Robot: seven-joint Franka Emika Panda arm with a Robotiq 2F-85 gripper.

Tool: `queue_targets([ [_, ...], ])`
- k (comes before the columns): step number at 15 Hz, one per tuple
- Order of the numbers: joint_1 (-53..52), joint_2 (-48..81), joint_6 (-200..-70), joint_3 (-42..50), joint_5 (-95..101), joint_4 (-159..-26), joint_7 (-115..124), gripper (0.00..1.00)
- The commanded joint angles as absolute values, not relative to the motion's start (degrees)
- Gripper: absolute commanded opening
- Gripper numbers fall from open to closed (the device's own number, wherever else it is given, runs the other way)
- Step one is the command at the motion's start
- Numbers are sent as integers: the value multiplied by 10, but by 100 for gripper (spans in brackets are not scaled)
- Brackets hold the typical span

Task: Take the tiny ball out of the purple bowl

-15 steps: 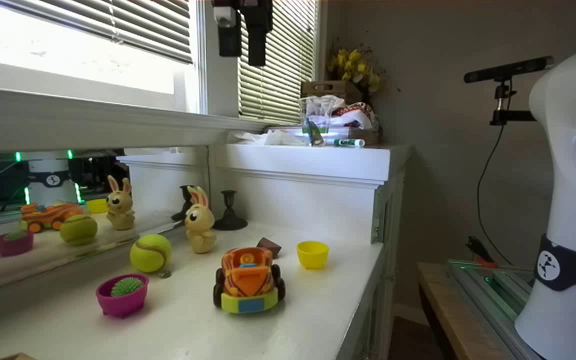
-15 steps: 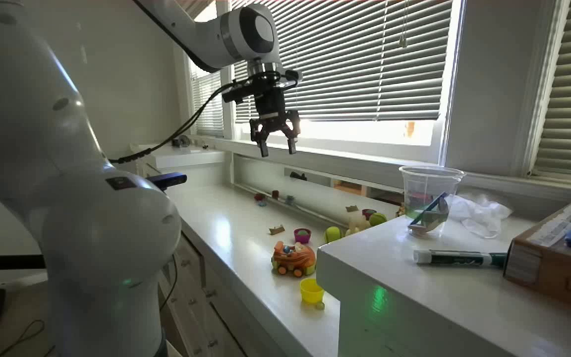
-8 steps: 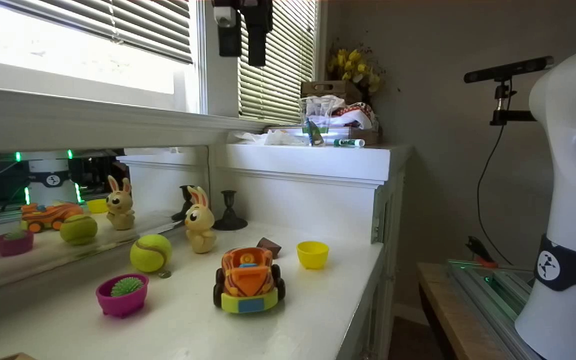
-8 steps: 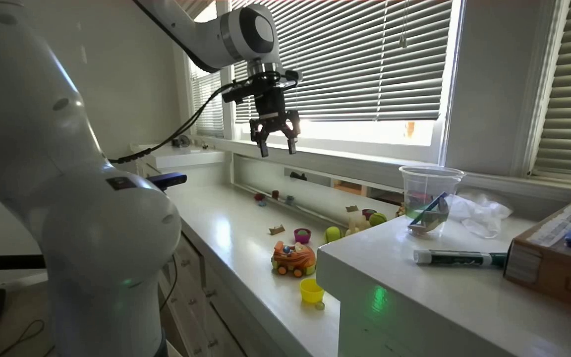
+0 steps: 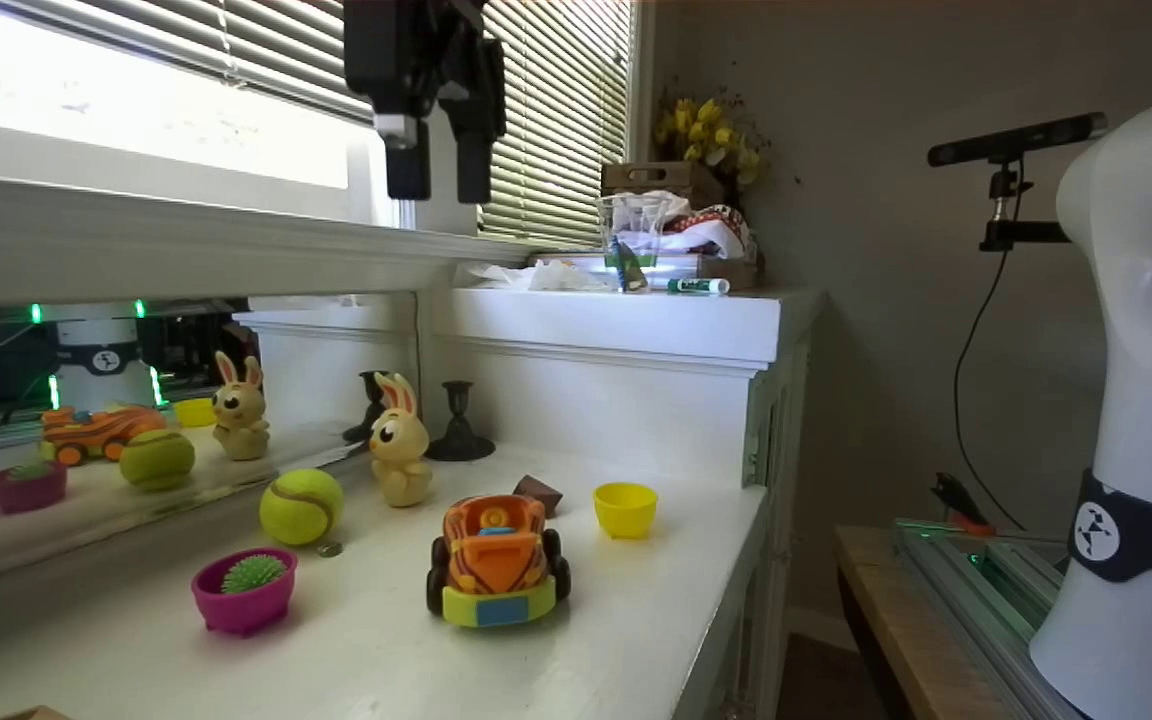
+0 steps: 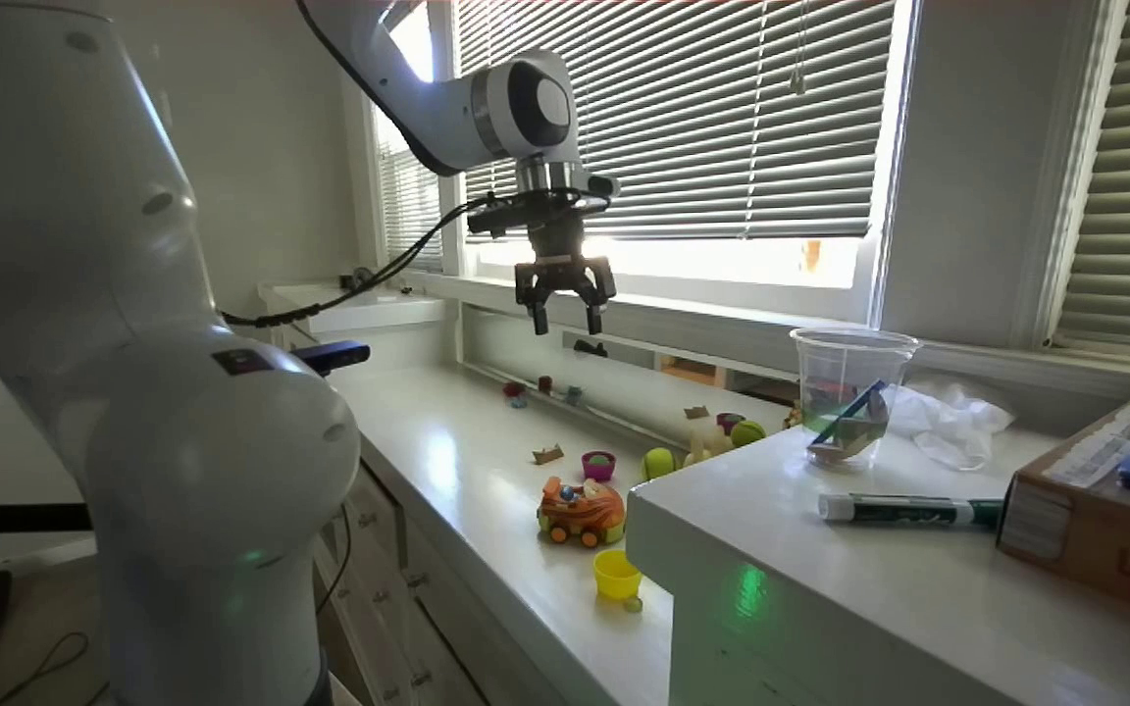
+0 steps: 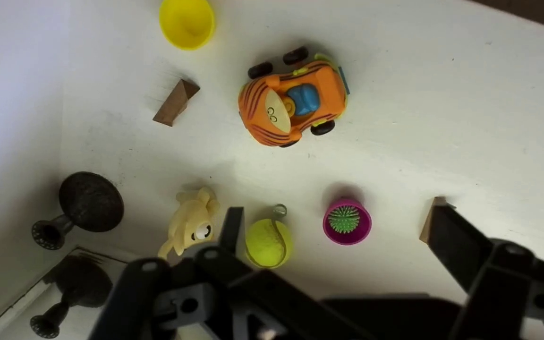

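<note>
The tiny ball is a green spiky ball [image 7: 344, 218] lying inside the purple bowl [image 7: 362, 229] in the wrist view. In both exterior views the ball [image 5: 253, 573] [image 6: 599, 460] shows inside the magenta bowl [image 5: 244, 610] [image 6: 598, 474], which stands upright on the white counter. My gripper [image 5: 441, 188] [image 6: 567, 324] is open and empty, high above the counter. In the wrist view the bowl appears between the wide-apart fingers of the gripper [image 7: 338, 209], well below them.
A tennis ball [image 7: 268, 243], a small clear bead [image 7: 279, 210] and a rabbit figure [image 7: 191, 222] are beside the bowl. An orange toy car [image 7: 295, 101], a yellow bowl [image 7: 187, 23], brown pieces [image 7: 175, 104] and a dark candle holder [image 7: 91, 200] stand around. A mirror [image 5: 136, 520] backs the counter.
Over the last half second my gripper has moved down, leftward in one exterior view and rightward in another. It stays open. The ball and the bowl have not moved.
</note>
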State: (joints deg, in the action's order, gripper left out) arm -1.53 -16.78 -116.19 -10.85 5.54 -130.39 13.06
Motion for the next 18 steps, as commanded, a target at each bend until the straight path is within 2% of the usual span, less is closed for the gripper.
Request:
queue_targets([
  [1,-26,-112,-1217,-92,41,-1289,128,100],
  [7,-32,-32,-1335,-80,33,-1289,120,100],
  [18,-52,105,-1442,-62,78,-1260,129,100],
])
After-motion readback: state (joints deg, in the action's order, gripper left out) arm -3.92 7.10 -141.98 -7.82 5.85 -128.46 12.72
